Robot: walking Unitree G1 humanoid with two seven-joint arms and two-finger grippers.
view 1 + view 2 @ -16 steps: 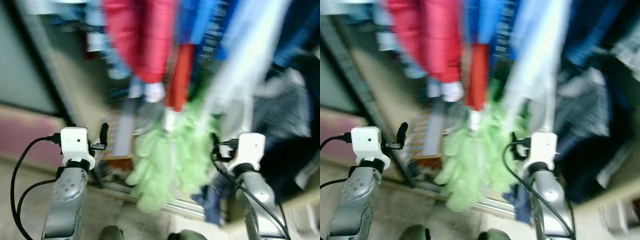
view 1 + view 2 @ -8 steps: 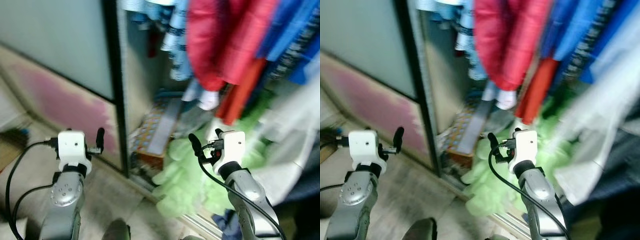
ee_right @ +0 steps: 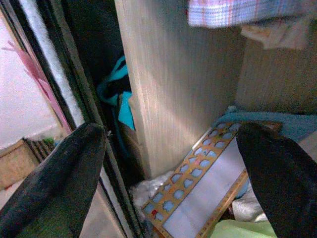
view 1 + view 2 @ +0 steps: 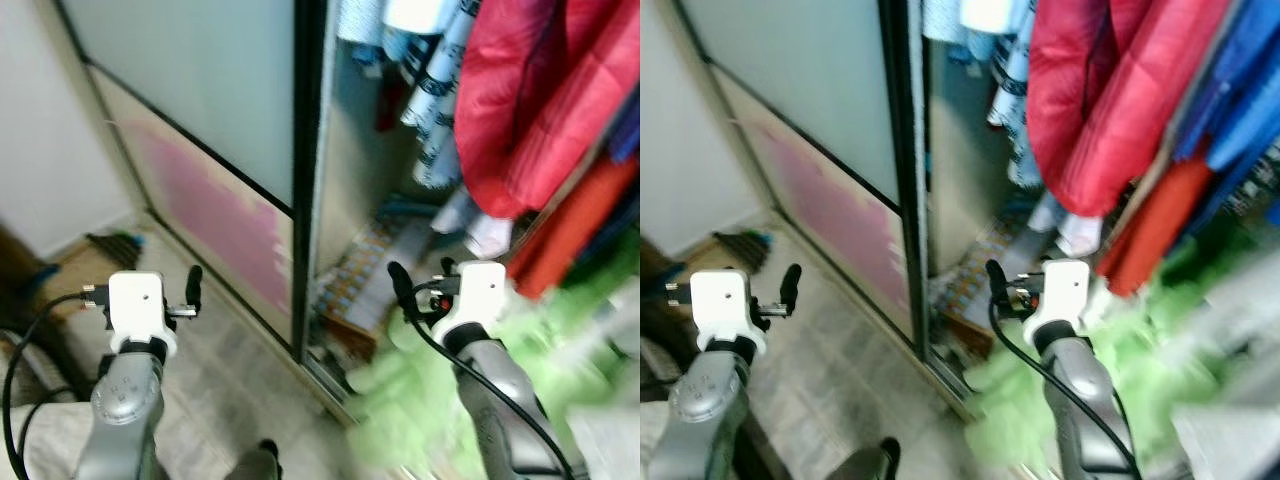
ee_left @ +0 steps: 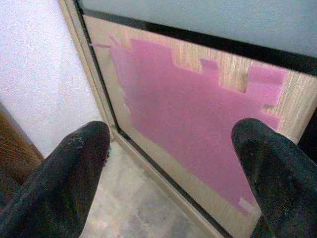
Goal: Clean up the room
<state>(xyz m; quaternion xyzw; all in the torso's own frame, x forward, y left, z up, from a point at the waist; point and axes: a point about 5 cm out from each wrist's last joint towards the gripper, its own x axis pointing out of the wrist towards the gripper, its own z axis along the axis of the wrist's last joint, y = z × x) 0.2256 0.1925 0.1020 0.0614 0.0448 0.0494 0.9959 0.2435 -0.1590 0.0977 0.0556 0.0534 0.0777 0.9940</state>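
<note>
While both arms stand raised before the open wardrobe, left gripper (image 4: 192, 290) and right gripper (image 4: 398, 290) carry nothing, jaws released; the fluffy green cloth heap (image 4: 420, 420) lies on the near-right wardrobe floor, awaiting tidying.

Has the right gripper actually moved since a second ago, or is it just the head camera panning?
Cannot tell. The whole view has swung left across the wardrobe, so the camera moved. The right gripper now hangs before the open wardrobe with fingers apart, holding nothing.
</note>
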